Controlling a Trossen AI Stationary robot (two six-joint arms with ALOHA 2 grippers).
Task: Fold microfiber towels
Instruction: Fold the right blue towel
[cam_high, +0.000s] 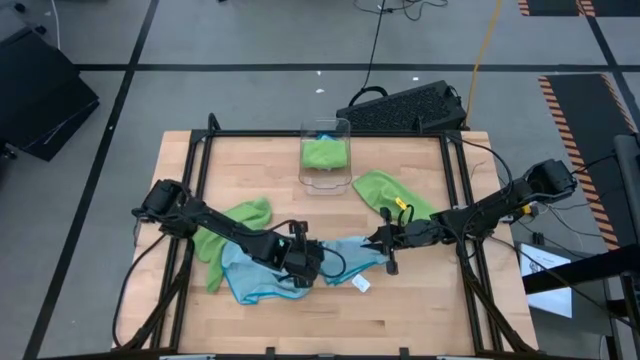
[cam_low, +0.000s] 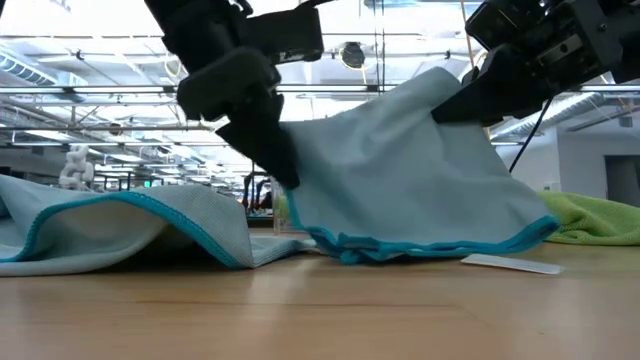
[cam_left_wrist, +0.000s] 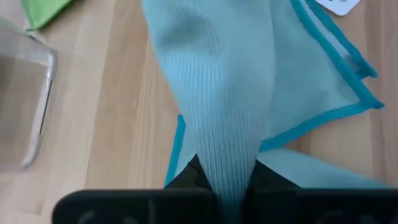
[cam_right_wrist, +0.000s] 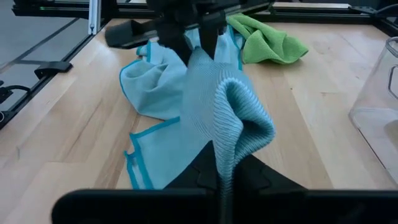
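1. Left gripper (cam_high: 312, 262) clamped on blue towel (cam_high: 340, 255), mid-table, front.
2. Right gripper (cam_high: 383, 240) pinching same towel's opp. edge, lifted off table (cam_high: 420, 310).
3. Green towel (cam_high: 325, 152) in bin (cam_high: 326, 181).

At your twelve o'clock a clear bin (cam_high: 326, 150) blocks passage; green towels (cam_high: 235, 225) crowd nine and two; bare table (cam_high: 400, 315) lies open at six.
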